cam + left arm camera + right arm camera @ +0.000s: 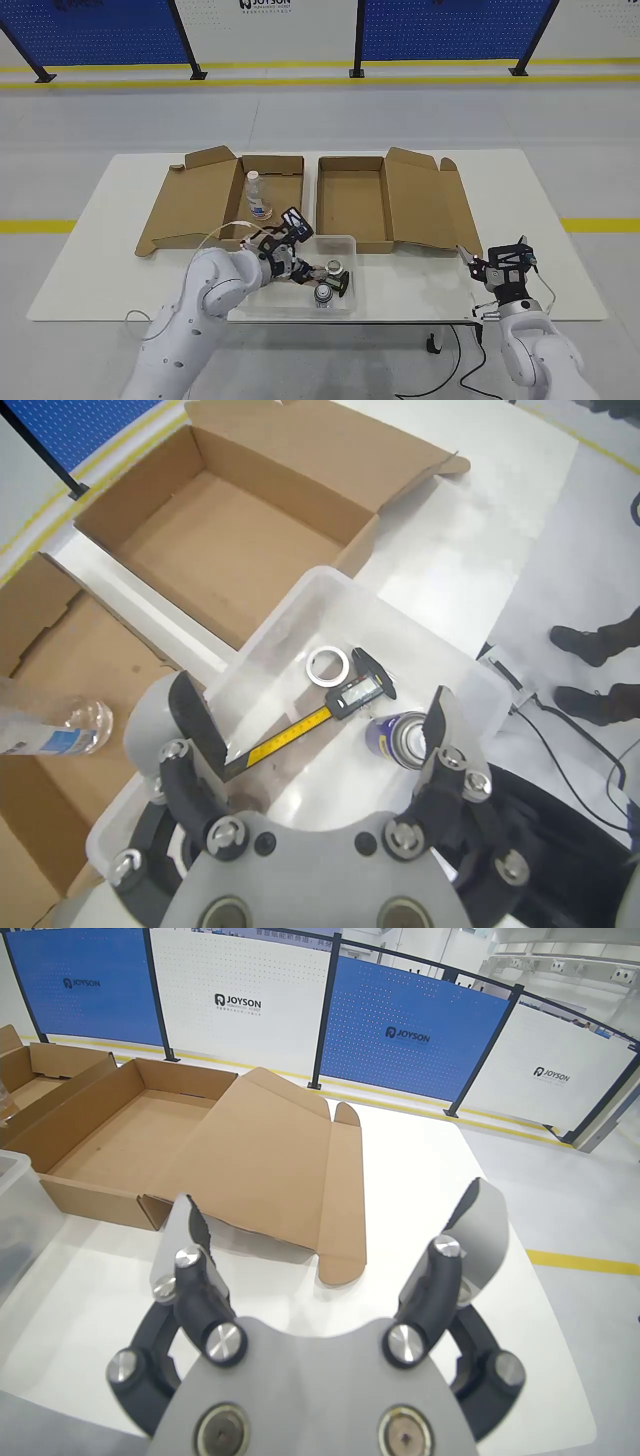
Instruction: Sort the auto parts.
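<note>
Left gripper [310,700] wide open over the bin [320,572], holding nothing.
You've got the caliper [350,695], tape roll [326,666] and can [397,740] in the bin below it; one finger [195,720] is by the caliper's beam end, contact unclear. Your right gripper [330,1193] is also wide open and unloaded, over the table [425,1168] right of the bin.

You had a white table [100,260] on a pale grey floor [320,120] crossed by yellow lines [300,82] — and far beyond the right pincer [331,1193], blue and white perforated panels [415,1028] stood in black frames [328,1003], evenly lit.
</note>
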Motion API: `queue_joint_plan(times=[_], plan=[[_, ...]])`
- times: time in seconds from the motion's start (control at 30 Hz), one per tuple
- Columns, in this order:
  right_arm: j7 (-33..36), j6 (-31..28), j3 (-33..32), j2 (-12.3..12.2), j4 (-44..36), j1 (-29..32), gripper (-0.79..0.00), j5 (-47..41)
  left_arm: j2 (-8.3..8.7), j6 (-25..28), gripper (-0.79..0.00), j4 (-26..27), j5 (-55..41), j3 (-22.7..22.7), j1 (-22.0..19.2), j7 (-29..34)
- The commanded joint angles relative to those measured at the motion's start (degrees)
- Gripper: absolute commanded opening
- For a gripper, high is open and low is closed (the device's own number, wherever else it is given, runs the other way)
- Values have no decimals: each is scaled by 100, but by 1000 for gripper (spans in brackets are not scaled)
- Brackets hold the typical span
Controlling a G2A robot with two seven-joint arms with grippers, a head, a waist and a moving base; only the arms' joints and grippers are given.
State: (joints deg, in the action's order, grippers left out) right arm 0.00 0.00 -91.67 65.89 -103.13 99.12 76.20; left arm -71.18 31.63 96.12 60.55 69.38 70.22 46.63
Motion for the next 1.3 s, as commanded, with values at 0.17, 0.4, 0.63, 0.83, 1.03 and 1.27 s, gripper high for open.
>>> queue_joint_plan(times=[0.17, 0.4, 0.63, 0.83, 1.03, 1.27], plan=[[0, 0, 0, 0, 0, 0, 0, 0, -2, -64, 0, -71, -170, -29, -22, 64], [0, 0, 0, 0, 0, 0, 0, 0, 10, -200, 0, -47, -205, 71, -14, -89], [0, 0, 0, 0, 0, 0, 0, 0, 93, 185, 0, 300, -193, 13, 143, 311], [0, 0, 0, 0, 0, 0, 0, 0, 110, 235, 0, 338, -248, -294, 205, 562], [0, 0, 0, 0, 0, 0, 0, 0, 104, 64, 0, 64, -185, -524, 61, 583], [0, 0, 0, 0, 0, 0, 0, 0, 123, 16, 0, -139, -191, -612, -86, 618]])
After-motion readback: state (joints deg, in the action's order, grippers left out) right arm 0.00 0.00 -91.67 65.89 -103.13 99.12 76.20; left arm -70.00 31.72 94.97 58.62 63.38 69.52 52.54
